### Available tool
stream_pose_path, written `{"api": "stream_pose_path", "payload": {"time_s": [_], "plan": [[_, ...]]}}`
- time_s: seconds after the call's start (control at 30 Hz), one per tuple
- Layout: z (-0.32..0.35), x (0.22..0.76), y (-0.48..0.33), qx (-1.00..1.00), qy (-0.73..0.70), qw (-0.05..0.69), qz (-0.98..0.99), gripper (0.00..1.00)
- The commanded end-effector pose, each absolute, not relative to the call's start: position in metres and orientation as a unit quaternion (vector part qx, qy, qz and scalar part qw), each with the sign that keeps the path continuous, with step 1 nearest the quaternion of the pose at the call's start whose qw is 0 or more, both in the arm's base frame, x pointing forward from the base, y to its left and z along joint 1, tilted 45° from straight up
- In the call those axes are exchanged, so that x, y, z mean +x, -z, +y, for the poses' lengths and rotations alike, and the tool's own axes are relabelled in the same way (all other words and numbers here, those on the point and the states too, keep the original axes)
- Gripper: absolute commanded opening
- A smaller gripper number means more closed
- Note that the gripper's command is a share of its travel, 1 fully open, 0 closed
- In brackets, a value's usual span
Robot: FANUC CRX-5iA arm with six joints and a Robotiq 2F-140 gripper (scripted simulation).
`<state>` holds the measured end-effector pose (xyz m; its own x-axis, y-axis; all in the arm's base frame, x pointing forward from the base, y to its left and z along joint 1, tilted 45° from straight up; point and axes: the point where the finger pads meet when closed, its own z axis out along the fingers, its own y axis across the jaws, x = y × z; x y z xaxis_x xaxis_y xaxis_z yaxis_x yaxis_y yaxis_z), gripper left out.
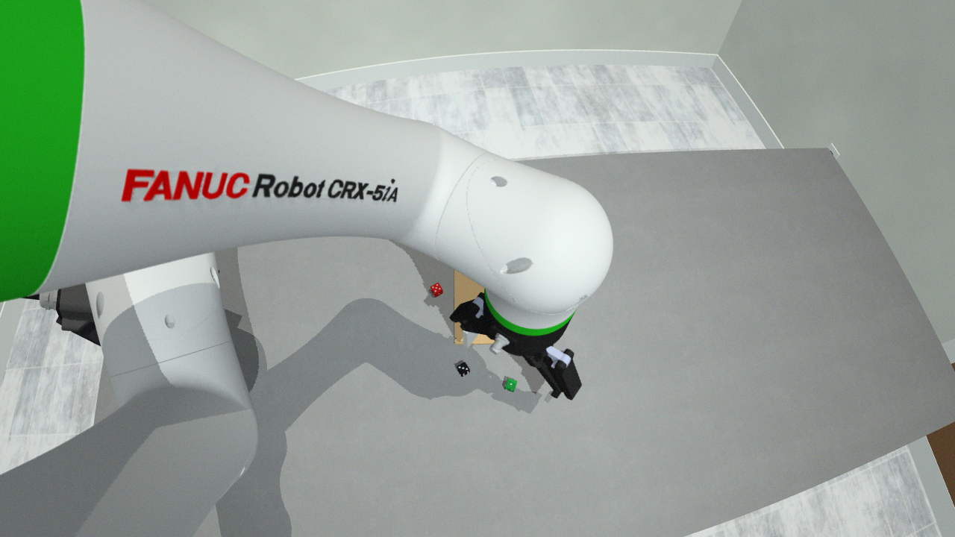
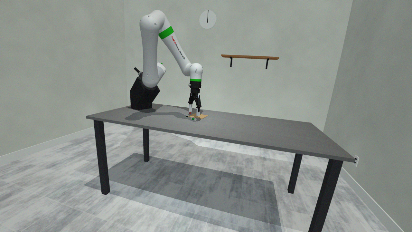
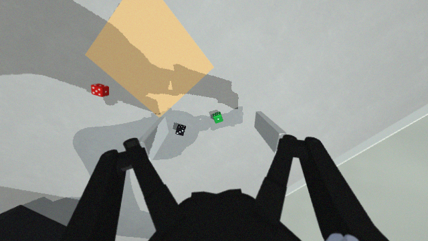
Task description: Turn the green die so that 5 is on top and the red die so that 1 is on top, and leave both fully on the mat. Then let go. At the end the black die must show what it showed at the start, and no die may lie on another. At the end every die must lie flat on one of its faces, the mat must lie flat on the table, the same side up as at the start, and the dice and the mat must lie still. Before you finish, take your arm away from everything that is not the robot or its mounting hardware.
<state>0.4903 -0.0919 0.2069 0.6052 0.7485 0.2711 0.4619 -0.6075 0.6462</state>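
The green die (image 3: 217, 117) lies on the bare table just off the tan mat's (image 3: 150, 57) near corner; it also shows in the top view (image 1: 509, 383). The black die (image 3: 180, 129) (image 1: 462, 368) lies on the table to its left. The red die (image 3: 99, 90) (image 1: 436, 289) lies on the table beside the mat's left edge. No die is on the mat. My gripper (image 3: 211, 122) is wide open and empty, hanging above the table with the green die and the black die showing between its fingers. In the top view the wrist hides most of the mat (image 1: 463, 301).
The table's near edge (image 3: 378, 140) runs to the right of the gripper in the wrist view. The arm's shadow falls over the mat and the dice. The robot base (image 2: 141, 93) stands at the table's back left corner.
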Motion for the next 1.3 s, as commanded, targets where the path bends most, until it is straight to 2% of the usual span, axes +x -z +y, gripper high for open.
{"api": "stream_pose_path", "payload": {"time_s": [0.0, 0.43, 1.27], "plan": [[-0.085, 0.479, -0.195, 0.855, -0.269, 0.267, 0.354, 1.00], [-0.066, 0.447, -0.159, 0.855, -0.269, 0.267, 0.354, 1.00], [-0.066, 0.446, -0.158, 0.855, -0.269, 0.267, 0.354, 1.00]]}}
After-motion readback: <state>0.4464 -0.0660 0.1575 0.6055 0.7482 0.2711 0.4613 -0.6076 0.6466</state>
